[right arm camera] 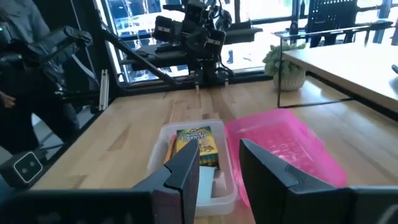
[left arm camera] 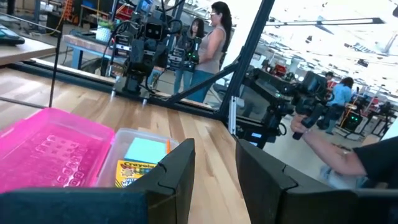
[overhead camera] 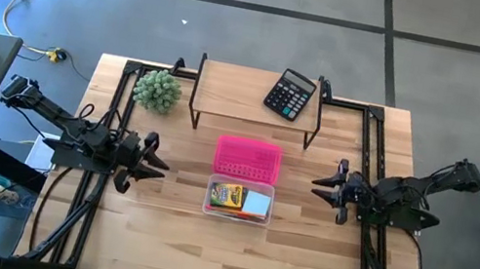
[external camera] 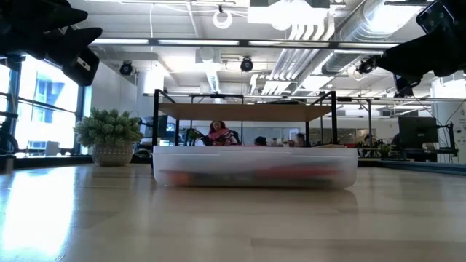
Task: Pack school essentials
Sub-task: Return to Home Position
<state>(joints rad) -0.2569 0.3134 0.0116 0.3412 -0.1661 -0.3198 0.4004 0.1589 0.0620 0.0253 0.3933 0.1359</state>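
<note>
Right gripper [right arm camera: 219, 155] fingers parted, clear gap between them. Past them, a clear box [right arm camera: 160, 155] on the wooden tabletop [right arm camera: 124, 124] holds the crayon box [right arm camera: 196, 140] and the orange pencil [right arm camera: 169, 149] (lying alongside it). Pink box [right arm camera: 286, 146] sits just beside the clear one. Left arm [right arm camera: 193, 34] is at the tabletop's far edge, with the plant [right arm camera: 287, 62] near it.

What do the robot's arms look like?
The left arm and right arm are black, built from chunky jointed segments. The left end effector and right end effector each have two dark, flat, angular fingers. Black cables trail from the bases. White markings show.
</note>
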